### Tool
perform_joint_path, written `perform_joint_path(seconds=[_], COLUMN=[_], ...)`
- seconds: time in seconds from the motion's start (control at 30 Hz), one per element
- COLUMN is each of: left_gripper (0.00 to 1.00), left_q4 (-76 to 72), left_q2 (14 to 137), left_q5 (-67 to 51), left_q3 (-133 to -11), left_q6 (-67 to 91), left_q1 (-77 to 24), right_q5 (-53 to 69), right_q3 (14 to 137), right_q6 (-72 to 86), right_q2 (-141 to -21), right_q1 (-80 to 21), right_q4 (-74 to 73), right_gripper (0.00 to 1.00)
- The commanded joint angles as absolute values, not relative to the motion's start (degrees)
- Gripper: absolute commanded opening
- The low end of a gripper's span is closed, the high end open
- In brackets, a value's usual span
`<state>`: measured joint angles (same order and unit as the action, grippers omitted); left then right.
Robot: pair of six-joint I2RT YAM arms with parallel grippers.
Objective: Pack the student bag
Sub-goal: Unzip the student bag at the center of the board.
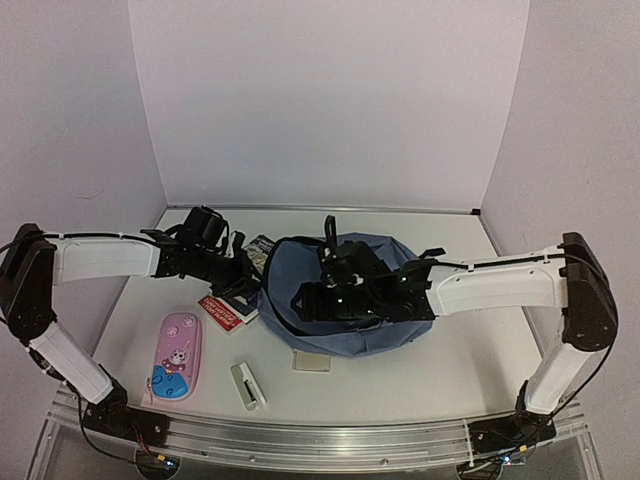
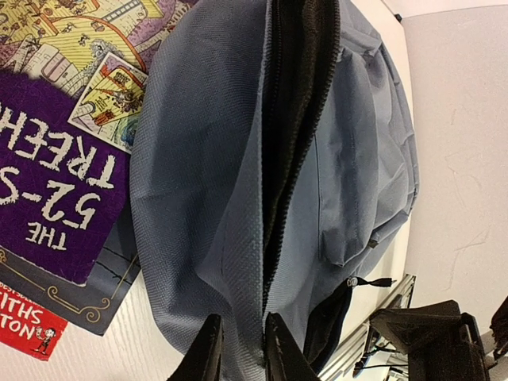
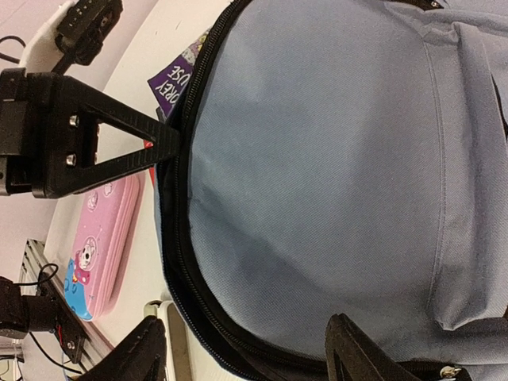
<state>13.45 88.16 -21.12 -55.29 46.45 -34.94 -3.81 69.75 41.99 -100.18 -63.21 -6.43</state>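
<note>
The slate-blue student bag [image 1: 350, 325] lies in the middle of the table, its black main zip gaping open [image 2: 298, 119]. My left gripper [image 1: 258, 285] is at the bag's left edge. In the left wrist view its fingers [image 2: 208, 353] are closing on a fold of the bag's fabric [image 2: 238, 317] beside the zip opening. My right gripper [image 1: 305, 298] hovers over the bag's top. In the right wrist view it [image 3: 246, 357] is partly open and empty above the bag's blue panel [image 3: 333, 175]. The left gripper's black body [image 3: 87, 135] shows there at the bag's edge.
A purple storybook [image 2: 55, 159] lies partly under the bag's left side, with a red book [image 1: 225, 310] beside it. A pink pencil case [image 1: 178, 358], a small white stapler-like item [image 1: 248, 385] and a beige pad [image 1: 311, 362] lie near the front edge.
</note>
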Motion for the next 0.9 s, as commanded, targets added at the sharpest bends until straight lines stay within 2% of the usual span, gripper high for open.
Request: perform_joint_path(seconds=[0.0,0.33,0.63,0.87], left_gripper=[0.13,0.0,0.0,0.0], left_q4=[13.5,11.4,10.7,10.5], left_q2=[87.1,85.4,85.3,85.7], left_q5=[-19.8,-20.1,-20.4,-20.3], left_q3=[-54.6,-51.6,-51.0,-50.4], left_q6=[46.0,47.0,47.1,47.4], left_q1=[-35.2,-35.2,-35.2,-35.2], right_q5=[-3.1,-3.4,-5.5,-8.7], right_q3=[72.2,75.9,80.2,83.3], right_q6=[41.1,38.7,34.9,33.2], right_q2=[-102.3,-106.8,-113.8,-118.2], right_q1=[-63.9,-65.0,-65.8,-66.1], right_q4=[-5.1,-4.5,-4.6,-4.6], right_gripper=[0.68,0.69,0.72,0.78])
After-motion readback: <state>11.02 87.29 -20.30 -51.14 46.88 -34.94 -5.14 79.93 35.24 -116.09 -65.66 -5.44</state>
